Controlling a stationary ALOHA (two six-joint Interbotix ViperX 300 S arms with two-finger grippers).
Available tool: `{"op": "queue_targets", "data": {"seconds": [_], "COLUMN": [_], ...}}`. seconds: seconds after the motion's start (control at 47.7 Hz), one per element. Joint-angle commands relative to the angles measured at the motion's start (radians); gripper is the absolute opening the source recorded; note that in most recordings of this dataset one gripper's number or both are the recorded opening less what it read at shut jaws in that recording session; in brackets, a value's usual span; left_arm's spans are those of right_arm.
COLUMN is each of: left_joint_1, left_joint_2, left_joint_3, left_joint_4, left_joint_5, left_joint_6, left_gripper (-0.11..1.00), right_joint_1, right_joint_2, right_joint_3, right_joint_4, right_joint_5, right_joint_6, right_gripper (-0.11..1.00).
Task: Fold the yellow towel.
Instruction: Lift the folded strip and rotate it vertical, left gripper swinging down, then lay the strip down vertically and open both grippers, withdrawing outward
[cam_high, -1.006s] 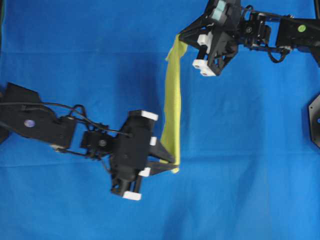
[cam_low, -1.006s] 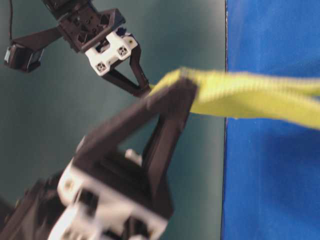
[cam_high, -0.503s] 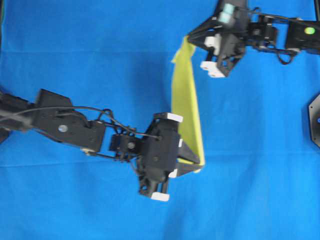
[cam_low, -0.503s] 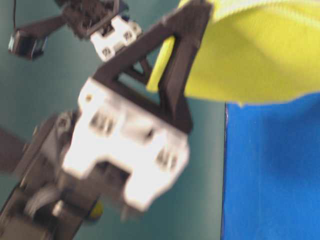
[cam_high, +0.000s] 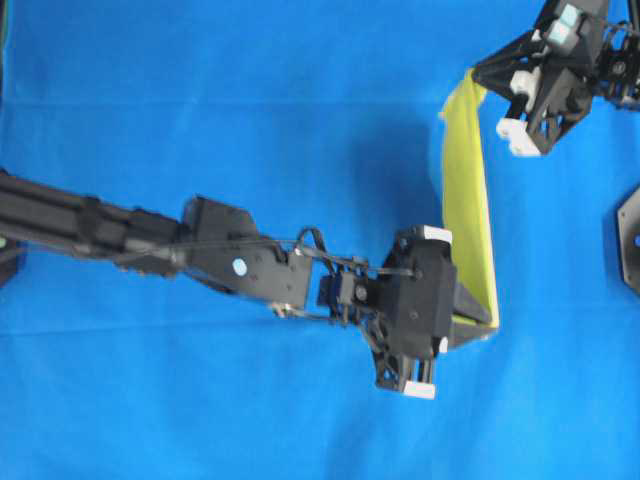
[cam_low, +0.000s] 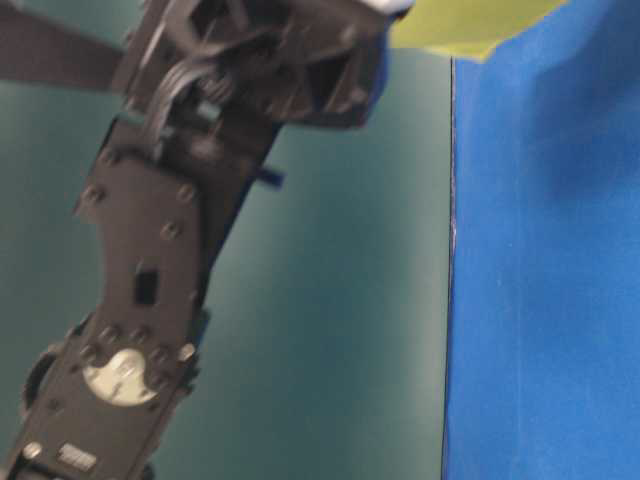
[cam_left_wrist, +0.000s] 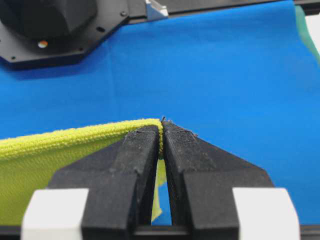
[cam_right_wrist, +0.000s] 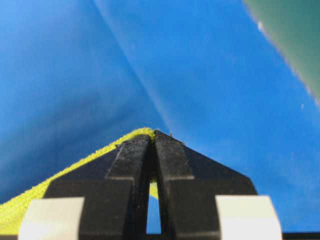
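Both arms have carried the yellow towel (cam_high: 467, 200) across the blue cloth (cam_high: 200, 120) toward its right side since a second ago; the strip now hangs farther right and looks wider. Your left gripper (cam_left_wrist: 161, 131) has its fingers pinched tight on the towel's near corner. Your right gripper (cam_right_wrist: 152, 137) is likewise clamped on the far corner, near the cloth's upper right. Between them the towel is stretched taut and lifted off the cloth. Judgement: this sweep likely carries the held edge over for the fold; lowering and release are not yet done.
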Motion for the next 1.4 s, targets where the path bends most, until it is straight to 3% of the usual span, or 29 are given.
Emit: {"op": "queue_targets", "data": {"seconds": [0.0,0.189,0.524,0.691,1.215,1.257,1.341,1.383], "left_joint_1": [-0.035,-0.038,-0.044,-0.061,-0.054,-0.054,-0.054,-0.054], "left_joint_2": [-0.006,-0.031,-0.169,-0.209,-0.221,-0.221,-0.222,-0.225], "left_joint_3": [-0.021,0.084,0.453,0.561,0.595,0.594,0.595,0.595], "left_joint_4": [0.003,-0.003,-0.006,-0.006,-0.005,-0.006,-0.005,-0.006], "left_joint_5": [-0.028,-0.094,-0.291,-0.314,-0.279,-0.278,-0.270,-0.264], "left_joint_6": [-0.008,-0.020,-0.124,-0.161,-0.153,-0.153,-0.149,-0.149], "left_gripper": [0.03,0.03,0.03,0.03,0.03,0.07,0.25,0.34], "right_joint_1": [-0.048,-0.040,0.026,0.054,0.057,0.058,0.058,0.060], "right_joint_2": [0.028,0.169,0.445,0.508,0.543,0.543,0.543,0.543], "right_joint_3": [-0.020,-0.066,-0.258,-0.324,-0.331,-0.330,-0.325,-0.324], "right_joint_4": [-0.006,-0.003,-0.003,-0.003,-0.002,0.000,-0.002,-0.002], "right_joint_5": [-0.003,-0.066,-0.153,-0.158,-0.184,-0.186,-0.189,-0.190], "right_joint_6": [0.003,0.003,0.011,0.011,0.012,0.012,0.012,0.012], "right_gripper": [0.02,0.02,0.02,0.02,0.02,0.03,0.03,0.09]}}
